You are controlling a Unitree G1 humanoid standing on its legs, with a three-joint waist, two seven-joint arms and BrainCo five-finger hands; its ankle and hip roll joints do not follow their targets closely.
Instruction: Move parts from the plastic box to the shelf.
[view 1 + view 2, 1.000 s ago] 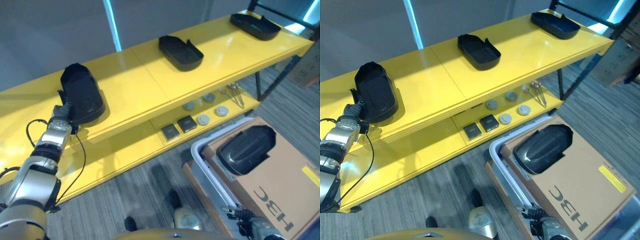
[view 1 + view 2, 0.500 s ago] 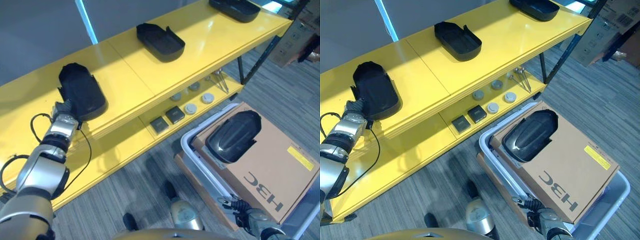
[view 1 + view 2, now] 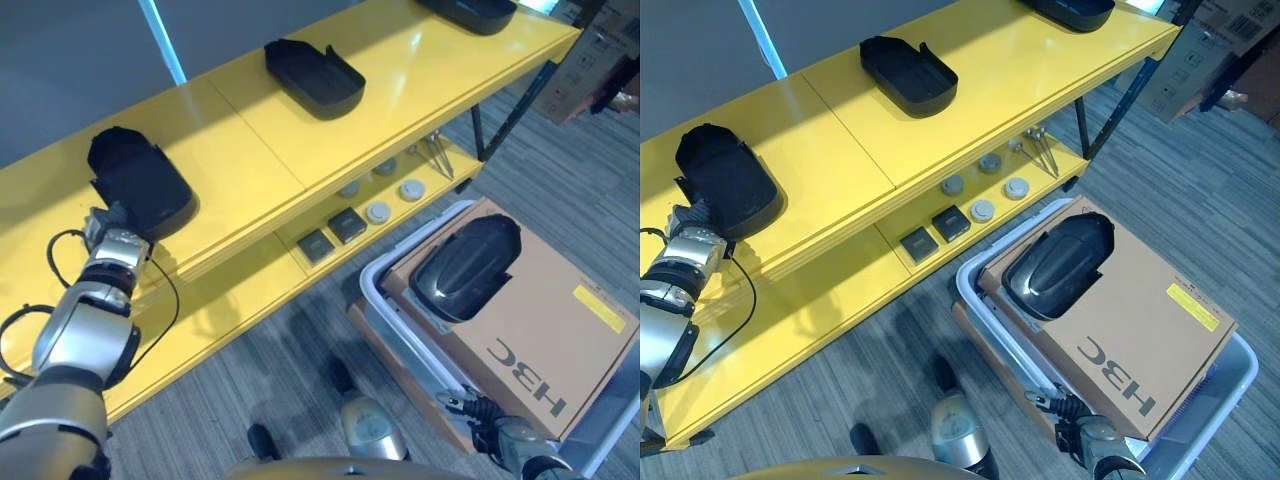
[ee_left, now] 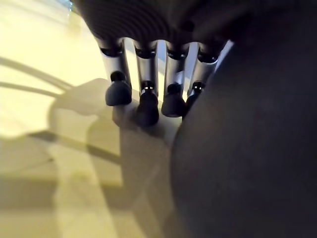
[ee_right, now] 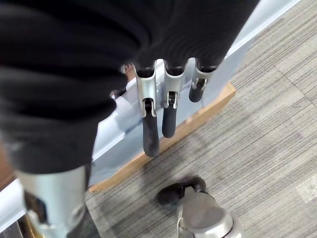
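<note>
A black moulded part lies on the top of the yellow shelf, toward its left end. My left hand is at that part's near end. In the left wrist view its fingers are curled down against the shelf, right beside the part's dark wall. Another black part rests on a cardboard box inside the pale plastic box on the floor. My right hand hangs beside the plastic box's rim with relaxed fingers and holds nothing.
Two more black parts lie further right on the shelf top. The lower shelf board holds small square blocks, round discs and thin metal tools. Grey carpet lies between the shelf and the plastic box.
The whole view has shifted as the camera moved. My left hand stays at the near end of the black part, which has slid slightly left on the shelf. The right hand hangs as before.
</note>
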